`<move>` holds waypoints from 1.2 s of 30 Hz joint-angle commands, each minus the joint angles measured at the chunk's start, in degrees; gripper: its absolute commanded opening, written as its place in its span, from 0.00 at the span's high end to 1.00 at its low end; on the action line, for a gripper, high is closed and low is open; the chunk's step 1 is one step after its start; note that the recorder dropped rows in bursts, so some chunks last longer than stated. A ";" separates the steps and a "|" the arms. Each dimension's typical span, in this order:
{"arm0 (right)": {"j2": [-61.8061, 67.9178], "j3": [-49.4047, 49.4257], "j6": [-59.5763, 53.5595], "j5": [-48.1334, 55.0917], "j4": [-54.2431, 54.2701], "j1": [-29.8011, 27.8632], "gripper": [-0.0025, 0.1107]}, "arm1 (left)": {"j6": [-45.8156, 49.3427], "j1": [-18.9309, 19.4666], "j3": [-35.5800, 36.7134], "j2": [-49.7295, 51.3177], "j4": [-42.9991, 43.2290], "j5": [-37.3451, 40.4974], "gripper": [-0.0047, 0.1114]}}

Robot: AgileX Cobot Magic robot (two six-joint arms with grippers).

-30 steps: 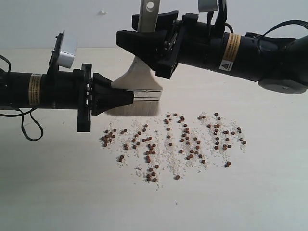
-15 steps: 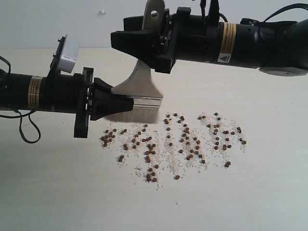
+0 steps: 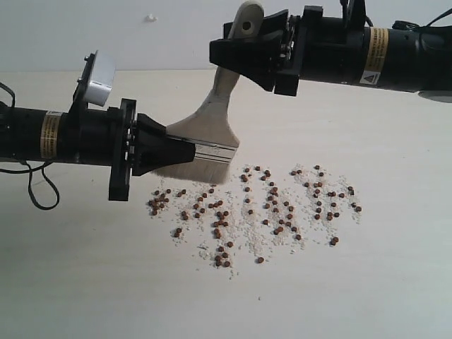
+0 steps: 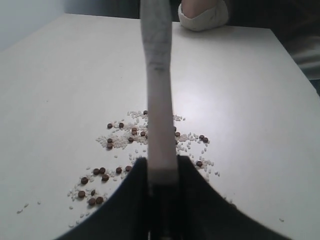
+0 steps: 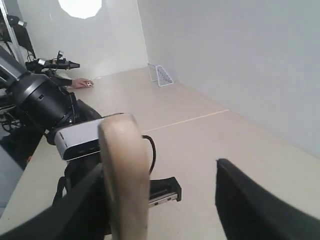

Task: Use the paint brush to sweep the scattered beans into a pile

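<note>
Pulling back to the right, the right end effector [image 3: 224, 53] had spread wide around the handle of the wide, cream-bristled wooden paint brush [image 3: 205, 131]. The left end effector [image 3: 185, 150] pinched its silver band [image 3: 213, 150]. The tiny reddish-brown beans [image 3: 272, 205] lay scattered just in front on the pale desk [image 3: 367, 282], unswept.

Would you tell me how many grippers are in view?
2. The left gripper is shut on the paint brush at its ferrule; the right gripper is open, its jaws either side of the handle's end.
</note>
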 commanded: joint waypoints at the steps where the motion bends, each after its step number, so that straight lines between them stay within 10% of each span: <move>1: 1.17 -0.30 0.27 -0.01 0.37 0.10 0.48 | -0.17 -0.23 -0.14 -0.79 -0.46 -1.10 0.96; 36: -2.29 -3.15 1.47 -0.01 8.83 2.34 0.38 | 1.22 -0.12 -0.14 -0.79 -1.51 -1.10 0.96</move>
